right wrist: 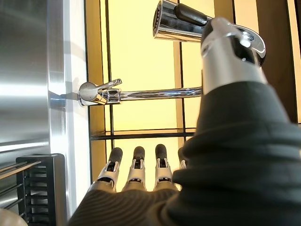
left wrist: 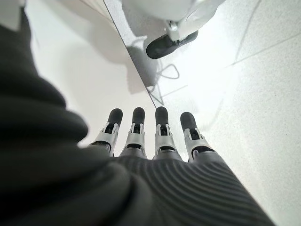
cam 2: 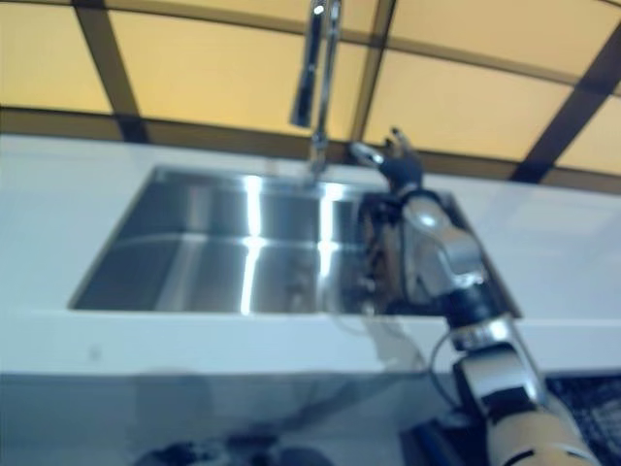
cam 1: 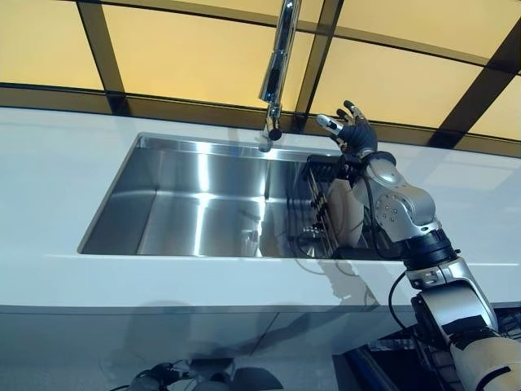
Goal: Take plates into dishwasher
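My right hand (cam 1: 355, 130) spread, empty, above dark rack (cam 1: 321, 191); 1 pale plate (cam 1: 346, 213) below palm. I judge it stiff, slippery, fragile; take by rim.

I see a sink (cam 1: 195, 204) of brushed steel, glossy with streaked reflections. The tap (cam 1: 277, 65) is polished chrome, mirror-bright. The tabletop (cam 1: 49, 179) around it looks smooth, white and faintly shiny. A black rack (cam 1: 319, 195) in the sink looks matt. The wall panels (cam 1: 187, 57) behind look smooth and yellow.
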Tool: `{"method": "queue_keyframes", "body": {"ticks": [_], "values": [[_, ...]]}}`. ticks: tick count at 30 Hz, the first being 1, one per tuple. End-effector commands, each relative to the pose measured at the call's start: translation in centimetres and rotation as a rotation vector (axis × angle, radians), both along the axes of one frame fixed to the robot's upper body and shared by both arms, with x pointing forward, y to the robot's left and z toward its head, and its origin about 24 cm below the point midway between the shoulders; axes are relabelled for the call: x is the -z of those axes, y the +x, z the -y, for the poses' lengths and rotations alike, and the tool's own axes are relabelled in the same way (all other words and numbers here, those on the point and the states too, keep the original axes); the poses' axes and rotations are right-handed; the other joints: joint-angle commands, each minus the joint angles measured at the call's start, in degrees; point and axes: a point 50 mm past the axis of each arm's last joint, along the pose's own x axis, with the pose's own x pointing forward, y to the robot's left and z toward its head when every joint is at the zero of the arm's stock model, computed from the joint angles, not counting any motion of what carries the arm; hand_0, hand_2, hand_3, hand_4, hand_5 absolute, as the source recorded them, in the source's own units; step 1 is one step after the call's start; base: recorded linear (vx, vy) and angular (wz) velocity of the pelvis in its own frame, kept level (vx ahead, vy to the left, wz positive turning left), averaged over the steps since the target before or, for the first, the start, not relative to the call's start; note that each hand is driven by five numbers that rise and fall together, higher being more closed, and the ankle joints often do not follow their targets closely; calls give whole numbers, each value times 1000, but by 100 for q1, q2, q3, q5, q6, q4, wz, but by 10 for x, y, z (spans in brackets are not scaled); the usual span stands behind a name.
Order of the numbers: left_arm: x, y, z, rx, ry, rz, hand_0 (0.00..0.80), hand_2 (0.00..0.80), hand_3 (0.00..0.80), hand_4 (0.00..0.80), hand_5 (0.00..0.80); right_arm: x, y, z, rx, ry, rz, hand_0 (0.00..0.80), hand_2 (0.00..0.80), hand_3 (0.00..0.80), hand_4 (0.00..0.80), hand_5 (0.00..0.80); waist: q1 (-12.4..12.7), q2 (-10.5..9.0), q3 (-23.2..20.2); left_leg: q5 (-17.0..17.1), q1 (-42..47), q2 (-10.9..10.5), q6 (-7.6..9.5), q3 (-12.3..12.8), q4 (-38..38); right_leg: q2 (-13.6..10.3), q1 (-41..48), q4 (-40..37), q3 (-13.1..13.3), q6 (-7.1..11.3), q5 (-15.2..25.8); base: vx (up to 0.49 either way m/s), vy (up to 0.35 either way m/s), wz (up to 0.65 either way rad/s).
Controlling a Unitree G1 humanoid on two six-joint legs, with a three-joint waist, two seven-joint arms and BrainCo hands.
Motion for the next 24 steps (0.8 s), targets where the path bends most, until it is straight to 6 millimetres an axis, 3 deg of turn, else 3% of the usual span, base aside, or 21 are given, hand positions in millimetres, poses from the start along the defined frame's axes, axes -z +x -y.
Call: {"method": "queue_keyframes", "body": {"ticks": [1, 17, 24], "values": [[-2, 24, 18, 52, -26, 56, 0, 0, 0, 0, 0, -63, 4, 13, 113, -19, 238, 0, 0, 0, 0, 0, 263, 50, -72, -550, 162, -352, 289, 173, -27, -355, 117, 693, -95, 359, 160, 7, -14, 6], [-3, 9, -3, 48, 33, 3, 0, 0, 0, 0, 0, -103, -5, 55, 315, -46, 324, 0, 0, 0, 0, 0, 301, -31, -135, -545, 192, -360, 300, 4, -27, -404, 66, 898, -176, 425, 255, 19, -12, 11], [-4, 10, -3, 54, 25, 19, 0, 0, 0, 0, 0, -100, -1, 74, 382, -79, 221, 0, 0, 0, 0, 0, 277, -82, -177, -550, 204, -321, 288, 61, -27, -377, 36, 959, -138, 425, 217, 6, -18, 0]]}}
